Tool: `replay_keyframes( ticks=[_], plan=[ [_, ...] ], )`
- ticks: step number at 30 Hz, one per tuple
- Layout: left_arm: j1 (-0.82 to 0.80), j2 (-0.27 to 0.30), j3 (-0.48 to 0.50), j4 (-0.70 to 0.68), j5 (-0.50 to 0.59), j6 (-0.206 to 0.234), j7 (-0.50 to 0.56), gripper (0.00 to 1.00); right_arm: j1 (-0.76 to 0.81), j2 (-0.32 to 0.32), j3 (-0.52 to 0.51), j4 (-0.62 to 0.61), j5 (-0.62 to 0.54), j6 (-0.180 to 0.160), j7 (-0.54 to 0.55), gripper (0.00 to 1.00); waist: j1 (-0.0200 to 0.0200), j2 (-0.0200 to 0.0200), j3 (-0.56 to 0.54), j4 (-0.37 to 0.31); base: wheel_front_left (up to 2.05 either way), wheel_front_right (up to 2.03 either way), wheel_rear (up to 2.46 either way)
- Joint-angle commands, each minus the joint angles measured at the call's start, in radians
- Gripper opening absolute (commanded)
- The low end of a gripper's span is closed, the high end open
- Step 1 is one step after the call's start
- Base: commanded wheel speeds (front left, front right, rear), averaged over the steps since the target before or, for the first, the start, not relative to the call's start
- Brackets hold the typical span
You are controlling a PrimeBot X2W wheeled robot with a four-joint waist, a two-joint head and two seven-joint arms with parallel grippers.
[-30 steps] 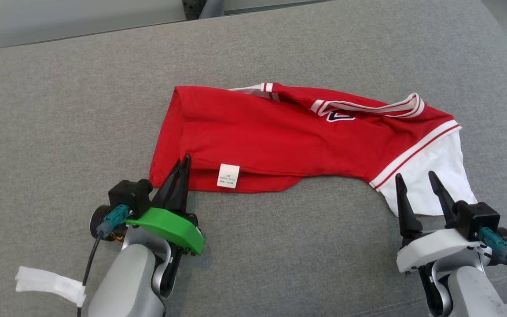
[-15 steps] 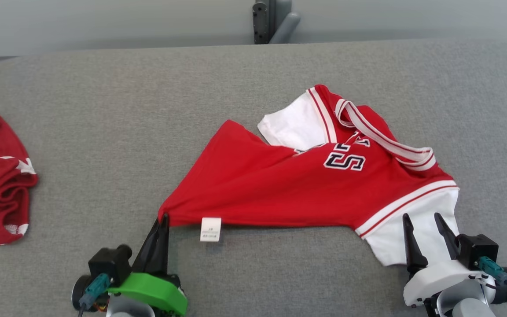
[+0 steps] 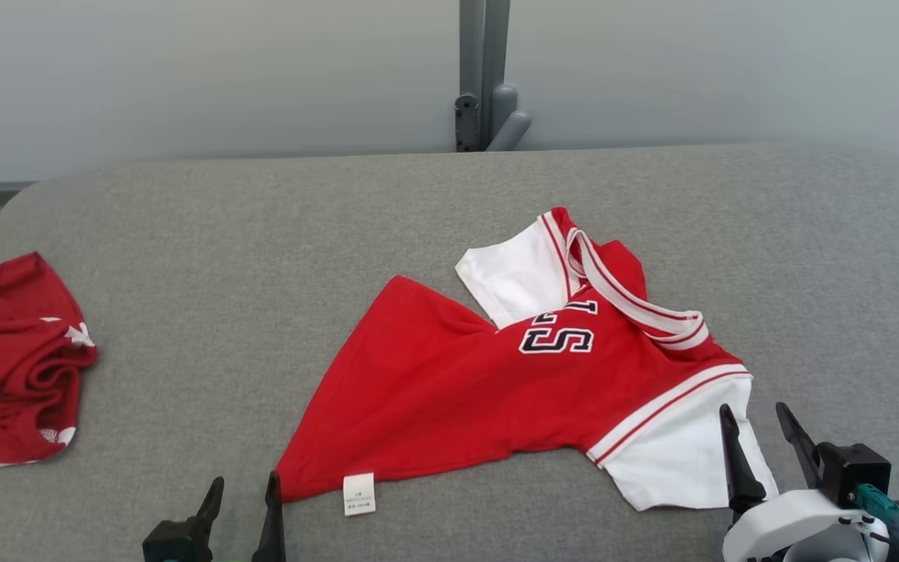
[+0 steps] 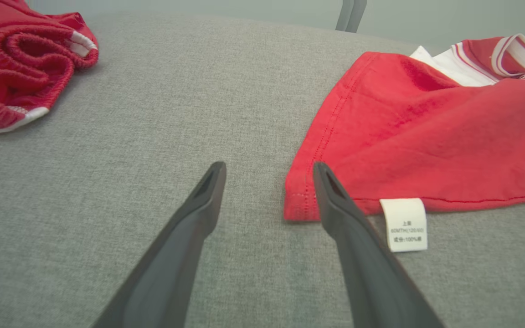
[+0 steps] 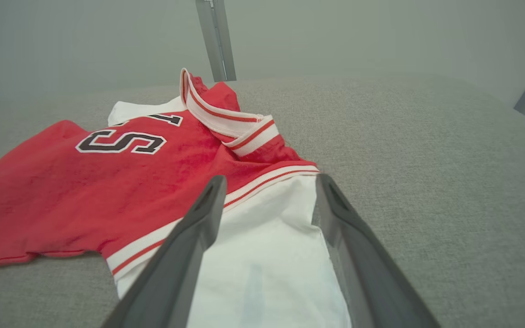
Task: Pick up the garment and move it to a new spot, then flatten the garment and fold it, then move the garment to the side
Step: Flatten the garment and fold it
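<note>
The left gripper [image 3: 245,480] is cut off by the bottom edge of the head view, so only its two dark fingers and a bit of the black housing at their base show there. The print on the white label [image 4: 404,224] is too small to read. On the shirt [image 3: 449,390], the lettering is partly folded under, leaving an "S" and a fragment of another character. The far sleeve [image 3: 512,277] is tucked partly beneath the shirt's body. The left gripper's fingers stand well apart and hold nothing. The shirt's hem corner lies on the grey cushion [image 3: 262,234] just beside its right finger, and I cannot tell whether they touch; the label is just beyond that. A second bundle of red cloth [image 3: 12,367] lies well off to this gripper's left. The right gripper [image 3: 753,407] is also spread wide and grasps nothing. The near white sleeve [image 5: 262,255] lies between and under its fingers, with the collar farther ahead, and contact with the cloth is unclear. About a second ago the left fingers were pinched together on that hem corner; now they have let go and the corner rests free. The head camera has tipped up, showing more wall and the grey post [image 3: 481,78].
</note>
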Motion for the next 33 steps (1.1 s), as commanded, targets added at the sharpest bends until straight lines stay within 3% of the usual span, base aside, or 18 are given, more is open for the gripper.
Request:
replay_keyframes(
  ticks=[1, 11, 33],
  plan=[
    [0.020, 0.002, 0.012, -0.020, 0.021, 0.010, 0.000, 1.00, 0.017, -0.004, -0.002, -0.018, 0.001, -0.001, -0.003, 1.00, 0.0000, 0.0065, -0.042, -0.048, 0.00, 0.00, 0.00],
    [0.099, 0.002, 0.048, -0.129, 0.075, 0.021, 0.000, 1.00, 0.069, -0.004, -0.003, -0.098, 0.024, -0.001, -0.003, 1.00, 0.0000, 0.0065, -0.100, -0.108, 0.00, 0.00, 0.00],
    [0.101, 0.003, 0.056, -0.180, 0.085, 0.028, 0.000, 1.00, 0.074, -0.004, 0.083, -0.123, 0.039, -0.001, -0.003, 1.00, 0.0000, 0.0065, -0.123, -0.060, 0.00, 0.00, 0.00]
  ],
)
